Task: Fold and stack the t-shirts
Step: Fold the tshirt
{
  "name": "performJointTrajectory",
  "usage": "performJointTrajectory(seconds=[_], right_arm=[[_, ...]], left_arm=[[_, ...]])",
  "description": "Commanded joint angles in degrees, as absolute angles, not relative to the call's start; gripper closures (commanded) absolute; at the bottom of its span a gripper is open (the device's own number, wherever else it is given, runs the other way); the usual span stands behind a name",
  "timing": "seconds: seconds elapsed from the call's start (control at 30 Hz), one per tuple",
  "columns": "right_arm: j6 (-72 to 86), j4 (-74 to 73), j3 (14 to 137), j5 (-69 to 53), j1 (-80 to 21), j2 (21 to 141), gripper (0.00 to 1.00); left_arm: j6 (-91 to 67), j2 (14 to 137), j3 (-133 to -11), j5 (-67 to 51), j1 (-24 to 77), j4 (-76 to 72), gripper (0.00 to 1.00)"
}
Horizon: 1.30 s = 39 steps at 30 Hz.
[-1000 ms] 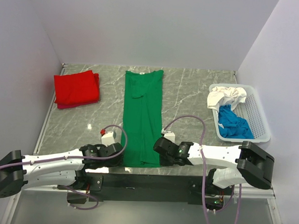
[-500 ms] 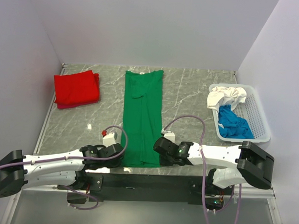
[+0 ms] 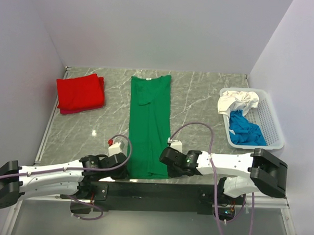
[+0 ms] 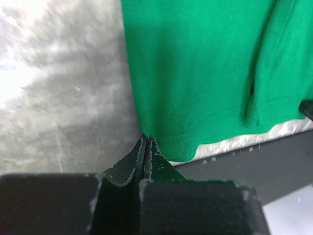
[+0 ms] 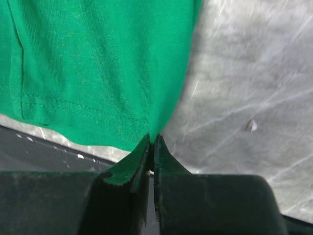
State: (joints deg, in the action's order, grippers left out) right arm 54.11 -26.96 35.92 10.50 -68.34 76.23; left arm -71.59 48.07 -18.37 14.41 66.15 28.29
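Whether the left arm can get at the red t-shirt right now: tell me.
Probably not yet: the left gripper is shut on the near corner of the green t-shirt and must let go first. Nothing lies on the table between it and the red t-shirt.

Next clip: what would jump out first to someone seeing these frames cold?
A green t-shirt, folded into a long narrow strip, runs down the middle of the table. The left gripper and the right gripper are each pinched shut on one of its near hem corners. A folded red t-shirt lies at the far left, and a white basket on the right holds a crumpled white shirt and a blue shirt.
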Motion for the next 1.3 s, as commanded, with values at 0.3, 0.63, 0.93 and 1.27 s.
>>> performJointTrajectory(seconds=[0.3,0.63,0.93,1.27], right_arm=[[62.6,-37.7,38.6,12.5,-77.9,70.2,1.0],[58.0,-41.3,46.0,17.9,-73.1,67.6,1.0],[46.2,-34.6,48.4,15.5,-62.5,71.6,1.0],[34.1,-30.1,58.6,14.3,-51.2,84.1,1.0]], left_arm=[[-79.9,49.4,-22.4,13.9,80.4,30.2,1.0],[-83.2,44.6,-23.7,23.1,78.6,27.1,1.0],[-66.3,46.1,-22.8,14.4,58.2,13.7,1.0],[-48.4,60.3,-30.7,9.9,41.4,5.2,1.0]])
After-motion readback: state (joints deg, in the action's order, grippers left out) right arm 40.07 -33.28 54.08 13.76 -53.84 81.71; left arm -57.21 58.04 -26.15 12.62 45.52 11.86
